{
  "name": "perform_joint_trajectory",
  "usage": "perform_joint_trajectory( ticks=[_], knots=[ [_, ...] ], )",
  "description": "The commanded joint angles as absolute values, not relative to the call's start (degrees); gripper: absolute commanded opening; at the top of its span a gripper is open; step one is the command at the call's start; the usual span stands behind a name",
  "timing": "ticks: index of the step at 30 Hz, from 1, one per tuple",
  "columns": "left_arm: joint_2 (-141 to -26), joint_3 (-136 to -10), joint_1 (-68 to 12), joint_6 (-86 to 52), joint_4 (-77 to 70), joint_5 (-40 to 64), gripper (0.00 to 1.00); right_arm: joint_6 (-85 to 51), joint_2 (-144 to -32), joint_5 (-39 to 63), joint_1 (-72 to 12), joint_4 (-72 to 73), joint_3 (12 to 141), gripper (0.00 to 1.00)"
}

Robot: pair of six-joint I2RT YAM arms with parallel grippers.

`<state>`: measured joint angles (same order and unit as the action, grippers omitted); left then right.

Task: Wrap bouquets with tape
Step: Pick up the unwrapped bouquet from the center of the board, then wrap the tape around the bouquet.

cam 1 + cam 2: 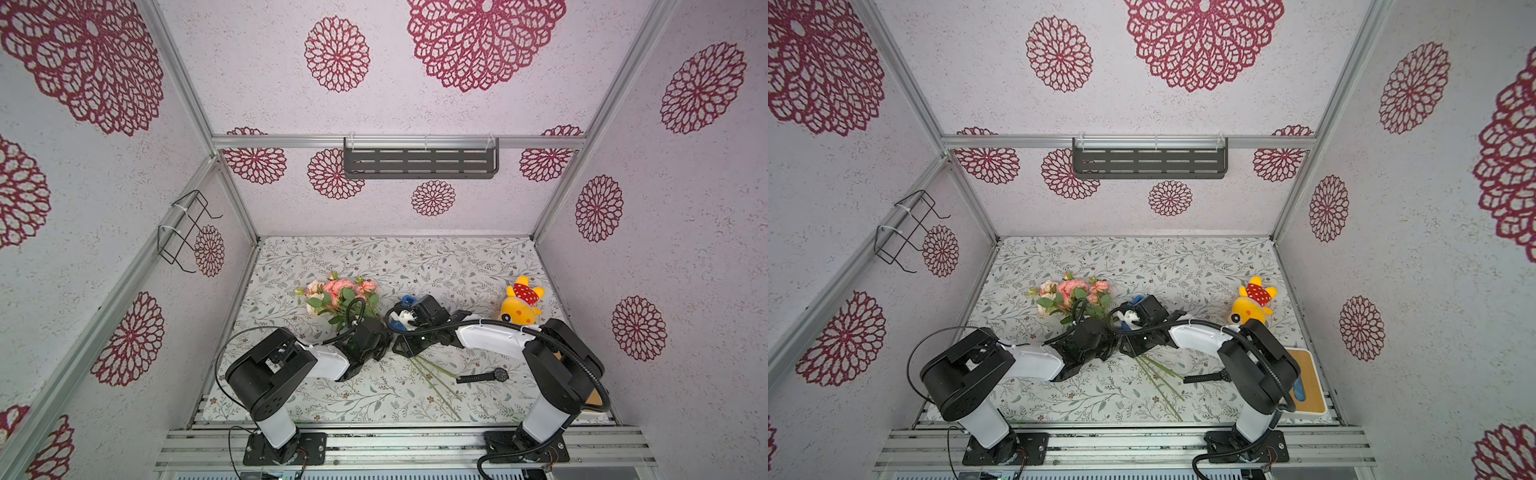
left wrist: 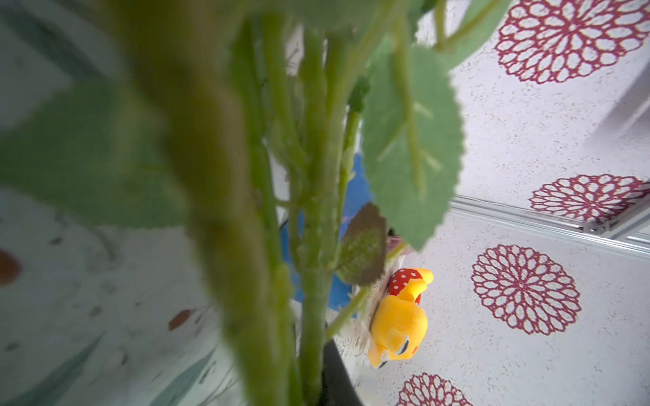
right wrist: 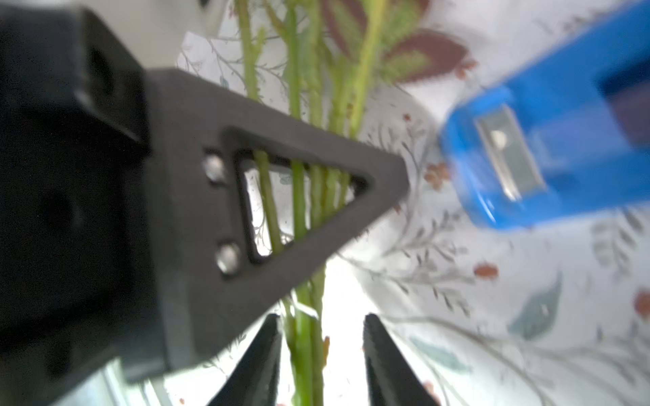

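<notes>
Bouquet stems (image 3: 305, 346) inside parted right gripper (image 3: 320, 318), blue tape dispenser (image 3: 577, 186) (blurred) — near

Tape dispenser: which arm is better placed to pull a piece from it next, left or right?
Right. The right pincer stands open around the bouquet stems, and the blue tape dispenser lies close beside it. The left pincer seems clamped on those stems, so it is probably not free.
</notes>
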<state>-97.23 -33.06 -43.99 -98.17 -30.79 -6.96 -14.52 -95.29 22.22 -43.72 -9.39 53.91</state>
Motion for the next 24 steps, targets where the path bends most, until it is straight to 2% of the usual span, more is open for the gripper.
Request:
perform_joint_trajectory(
  ticks=[1, 5, 6, 9, 10, 13, 16, 21, 24],
  knots=[
    [-95.7, -34.34, -44.11, -97.21, -30.61, -7.19, 0.0, -18.15, -92.46, 25.91, -42.38, -7.21, 50.83, 0.47],
    [-95.89, -34.19, -44.12, -97.25, -32.39, -6.93, 0.0, -19.18, -92.72, 26.85, -42.28, -6.62, 48.04, 0.44],
    [-95.9, -34.1, -44.11, -97.3, -32.76, -6.9, 0.0, -19.2, -92.65, 26.43, -42.28, -6.39, 47.57, 0.38],
    [-95.83, -34.02, -44.24, -97.24, -32.57, -6.51, 0.0, -18.24, -91.77, 22.62, -42.35, -6.85, 47.69, 0.1],
    [-95.8, -34.06, -44.21, -97.15, -32.44, -6.47, 0.0, -17.3, -91.6, 20.37, -42.66, -7.99, 48.47, 0.03],
    [-95.74, -34.01, -44.3, -97.08, -32.21, -6.41, 0.0, -13.94, -91.33, 12.44, -44.55, -12.2, 51.89, 0.0],
    [-94.84, -33.67, -44.3, -97.45, -31.99, -6.72, 0.2, -11.26, -91.49, 7.27, -46.69, -14.64, 54.34, 0.0],
    [-91.58, -31.62, -44.35, -99.17, -29.2, -8.2, 0.43, -10.02, -91.2, 4.92, -48.08, -14.35, 55.42, 0.0],
    [-90.88, -30.76, -44.33, -99.4, -29.04, -8.67, 0.51, -9.8, -91.48, 5.81, -48.32, -14.31, 56.69, 0.0]
  ],
)
